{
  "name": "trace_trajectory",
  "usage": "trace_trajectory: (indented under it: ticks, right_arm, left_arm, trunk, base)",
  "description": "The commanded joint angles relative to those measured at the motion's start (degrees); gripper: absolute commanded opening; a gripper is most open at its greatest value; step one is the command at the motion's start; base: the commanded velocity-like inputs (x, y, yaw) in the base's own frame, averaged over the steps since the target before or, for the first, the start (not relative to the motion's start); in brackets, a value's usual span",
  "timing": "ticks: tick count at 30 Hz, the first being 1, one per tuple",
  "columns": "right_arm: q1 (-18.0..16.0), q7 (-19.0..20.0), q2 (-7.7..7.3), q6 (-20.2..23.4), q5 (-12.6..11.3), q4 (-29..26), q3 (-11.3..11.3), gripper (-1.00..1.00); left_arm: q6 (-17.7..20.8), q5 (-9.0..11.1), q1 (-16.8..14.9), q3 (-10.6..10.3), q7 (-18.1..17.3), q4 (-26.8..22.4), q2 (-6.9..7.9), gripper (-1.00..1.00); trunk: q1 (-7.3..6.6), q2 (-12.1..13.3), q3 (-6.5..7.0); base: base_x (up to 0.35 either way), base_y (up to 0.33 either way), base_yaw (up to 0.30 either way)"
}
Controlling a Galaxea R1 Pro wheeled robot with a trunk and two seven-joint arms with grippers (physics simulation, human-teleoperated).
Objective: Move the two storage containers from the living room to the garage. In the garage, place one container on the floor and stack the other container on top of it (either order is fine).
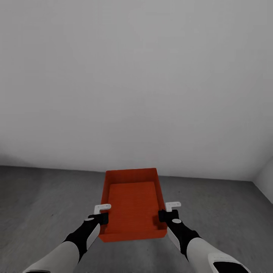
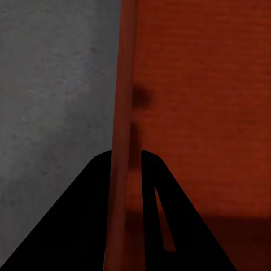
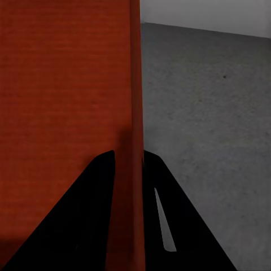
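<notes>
Orange-red container (image 1: 133,201), long axis pointing wallward, side walls pinched by both hands (image 1: 101,213) (image 1: 167,211).

Both arms reach forward and slightly inward, forearms white with black wrists. The left gripper (image 1: 101,217) has its jaws closed over the left wall of the orange container (image 1: 132,204); the right gripper (image 1: 163,215) clamps the right wall likewise.

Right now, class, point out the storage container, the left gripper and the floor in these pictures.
storage container (image 1: 132,206): head view, on its inner bottom.
left gripper (image 1: 101,213): head view, at the fingertips over the container's left wall.
floor (image 1: 41,197): head view, bare grey patch left of the container.
</notes>
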Motion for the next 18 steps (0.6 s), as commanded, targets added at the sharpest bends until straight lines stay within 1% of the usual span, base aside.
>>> trace_trajectory:
  ticks: [1,18]
  right_arm:
    - [0.0,0.3,0.03,-0.2,-0.1,0.2,-0.1,-1.0]
    - [0.0,0.3,0.03,-0.2,-0.1,0.2,-0.1,-1.0]
  left_arm:
    - [-1.6,-0.6,0.0,1.5,1.5,-1.3,0.7,-1.0]
    - [-1.6,-0.6,0.0,1.5,1.5,-1.3,0.69,-1.0]
  trunk:
    - [0.0,-0.1,-0.16]
    - [0.0,-0.1,-1.71]
  base:
    - [0.0,0.0,0.0]
    - [0.0,0.0,0.0]
